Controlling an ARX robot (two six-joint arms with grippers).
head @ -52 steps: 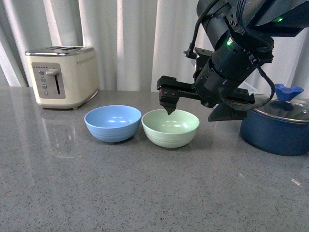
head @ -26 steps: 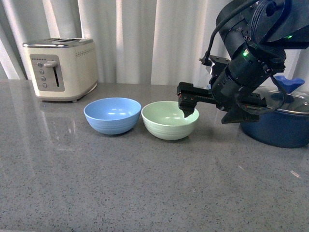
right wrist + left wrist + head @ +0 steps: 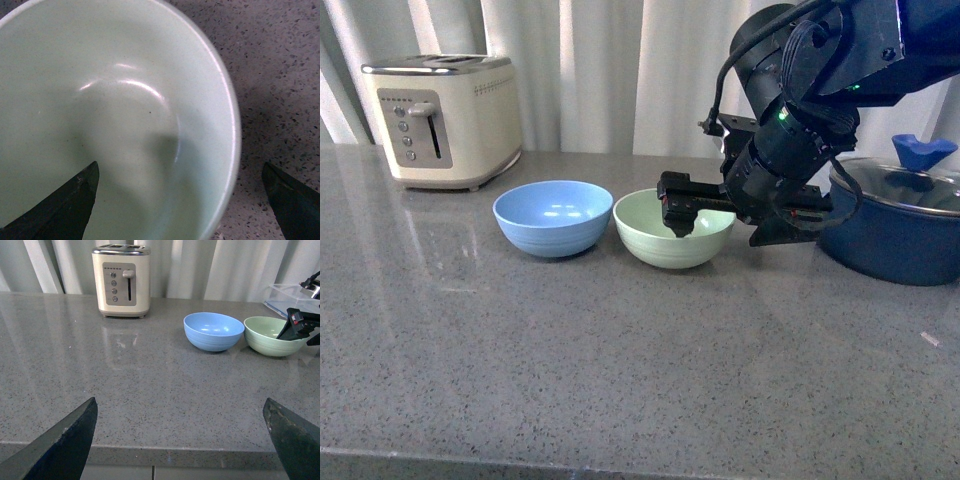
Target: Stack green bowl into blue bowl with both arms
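The pale mint-green round plastic bowl [image 3: 672, 246] sits on the grey speckled countertop [image 3: 620, 370], just to the right of the light sky-blue round plastic bowl [image 3: 553, 218]. The right gripper [image 3: 678, 222] is much the nearer. Its jaws are apart and straddle the green rim, one finger inside and one outside. The left gripper [image 3: 180, 407] hangs well away, its jaws wide apart too.

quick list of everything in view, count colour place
pale mint-green round plastic bowl: 1, green, mid-counter
light sky-blue round plastic bowl: 1, blue, just left of it
cream two-slot toaster: 1, cream, back left
dark navy lidded pot: 1, navy, far right
clear rectangular container: 1, clear, beyond green bowl, partly seen
grey speckled counter: 1, grey, under everything
white curtains: 1 set, white, behind
right gripper: 1, black, open, straddling green bowl's rim
left gripper: 1, black, open, near counter's front edge
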